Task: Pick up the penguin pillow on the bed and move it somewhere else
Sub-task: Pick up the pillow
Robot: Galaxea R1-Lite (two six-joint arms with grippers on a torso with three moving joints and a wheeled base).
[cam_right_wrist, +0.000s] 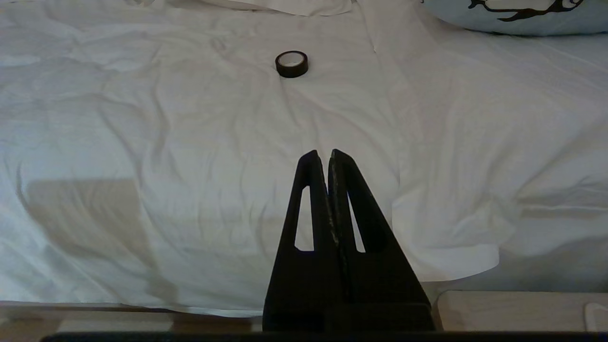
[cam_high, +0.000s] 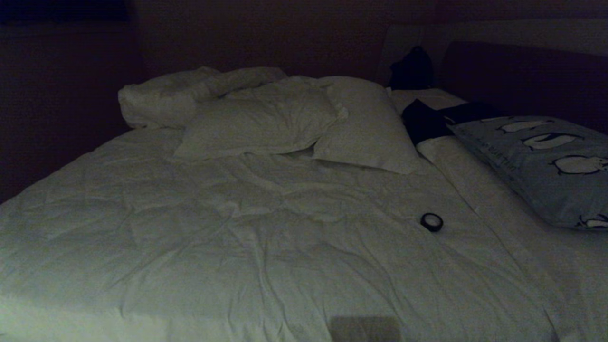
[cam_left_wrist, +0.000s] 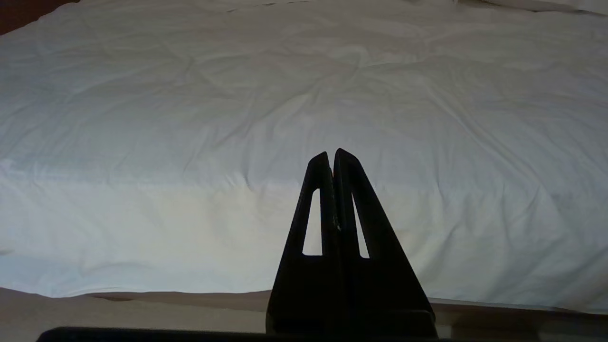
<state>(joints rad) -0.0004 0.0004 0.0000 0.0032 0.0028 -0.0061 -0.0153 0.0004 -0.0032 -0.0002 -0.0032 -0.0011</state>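
Note:
The penguin pillow (cam_high: 546, 161), grey-blue with black-and-white penguins, lies at the right side of the bed (cam_high: 237, 237), partly cut off by the picture's edge. Its lower edge also shows in the right wrist view as the penguin pillow (cam_right_wrist: 517, 16). Neither arm shows in the head view. My right gripper (cam_right_wrist: 322, 153) is shut and empty, held by the bed's near edge, far short of the pillow. My left gripper (cam_left_wrist: 330, 153) is shut and empty too, facing the wrinkled white duvet (cam_left_wrist: 285, 95) from the near edge.
A small black tape roll (cam_high: 431, 222) lies on the duvet left of the penguin pillow. Two plain white pillows (cam_high: 266, 118) and a bunched sheet (cam_high: 161, 97) sit at the head. Dark cloth (cam_high: 422, 121) lies by the headboard. A pale wooden surface (cam_right_wrist: 513, 308) runs below the bed's edge.

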